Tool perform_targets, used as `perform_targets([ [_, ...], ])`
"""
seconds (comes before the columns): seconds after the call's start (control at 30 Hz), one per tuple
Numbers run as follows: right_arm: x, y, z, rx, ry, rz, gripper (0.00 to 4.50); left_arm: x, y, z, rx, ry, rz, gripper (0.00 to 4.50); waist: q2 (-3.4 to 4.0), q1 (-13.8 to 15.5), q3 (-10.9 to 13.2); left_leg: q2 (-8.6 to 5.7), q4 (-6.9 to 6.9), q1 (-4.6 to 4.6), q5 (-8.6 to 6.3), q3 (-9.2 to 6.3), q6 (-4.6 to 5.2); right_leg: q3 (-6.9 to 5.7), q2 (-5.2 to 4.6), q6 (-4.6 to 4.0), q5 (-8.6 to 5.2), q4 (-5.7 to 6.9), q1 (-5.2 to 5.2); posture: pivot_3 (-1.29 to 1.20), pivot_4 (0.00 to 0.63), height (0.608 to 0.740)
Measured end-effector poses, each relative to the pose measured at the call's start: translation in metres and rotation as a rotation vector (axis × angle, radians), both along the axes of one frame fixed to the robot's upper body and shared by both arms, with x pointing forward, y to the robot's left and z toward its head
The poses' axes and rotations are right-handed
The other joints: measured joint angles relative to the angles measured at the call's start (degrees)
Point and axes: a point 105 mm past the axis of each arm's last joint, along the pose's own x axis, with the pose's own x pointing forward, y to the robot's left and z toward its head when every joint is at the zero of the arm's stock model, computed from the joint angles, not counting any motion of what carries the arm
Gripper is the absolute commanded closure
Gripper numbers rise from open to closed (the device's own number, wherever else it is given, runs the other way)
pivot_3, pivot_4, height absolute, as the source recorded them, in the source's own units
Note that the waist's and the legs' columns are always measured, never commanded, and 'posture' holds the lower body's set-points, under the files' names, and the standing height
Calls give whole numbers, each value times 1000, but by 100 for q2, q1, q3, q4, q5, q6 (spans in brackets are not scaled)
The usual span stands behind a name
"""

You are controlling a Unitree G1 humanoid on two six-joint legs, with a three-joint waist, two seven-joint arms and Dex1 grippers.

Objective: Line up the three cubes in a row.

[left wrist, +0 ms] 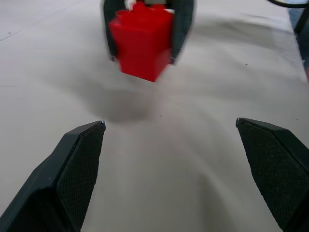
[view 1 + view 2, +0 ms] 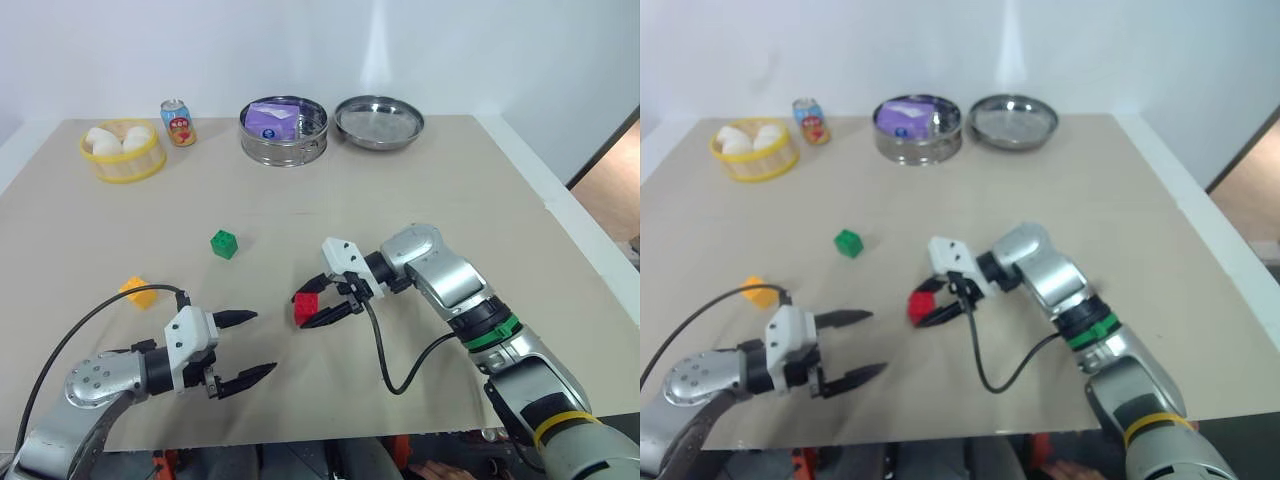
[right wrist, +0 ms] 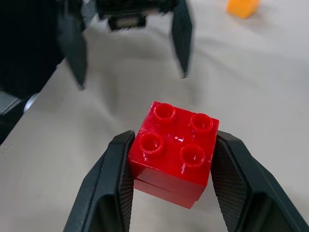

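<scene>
No legible text; can print unreadable.

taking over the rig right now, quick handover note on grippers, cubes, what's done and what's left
Right gripper: jaws shut on the red cube, held just above the table near the middle.
Left gripper: jaws open, holding nothing, facing the red cube.
Green cube: on the table, beyond the left gripper.
Orange-yellow cube: on the table, nearer the left edge.
Done: red cube picked up.
Left: set it down and bring all three cubes into one row.
</scene>
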Motion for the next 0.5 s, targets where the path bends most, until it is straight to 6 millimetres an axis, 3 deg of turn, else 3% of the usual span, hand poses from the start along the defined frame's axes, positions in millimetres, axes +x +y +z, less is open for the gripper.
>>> perform_targets([
  [0.03,0,2,-16,-60,-2,25,2784,-3,1,2,0,-1,7,0,1,0,1,0,0,1,0,1,0,0,0,-1,1,1,-1,0,150,740],
  [0.2,-2,4,-19,-59,-33,42,2784,-3,2,4,-11,2,15,0,0,1,0,1,0,2,0,0,0,0,2,-2,1,2,0,0,150,740],
  [0.27,-7,4,-32,-81,-39,65,2784,-6,5,2,5,13,6,0,2,2,1,1,0,2,0,2,0,1,2,-3,0,2,-1,0,150,740],
  [0.5,-10,11,-33,-62,-39,80,2784,-5,7,5,12,2,9,0,2,1,1,10,0,6,0,2,0,0,11,-8,3,4,-1,0,150,740],
])
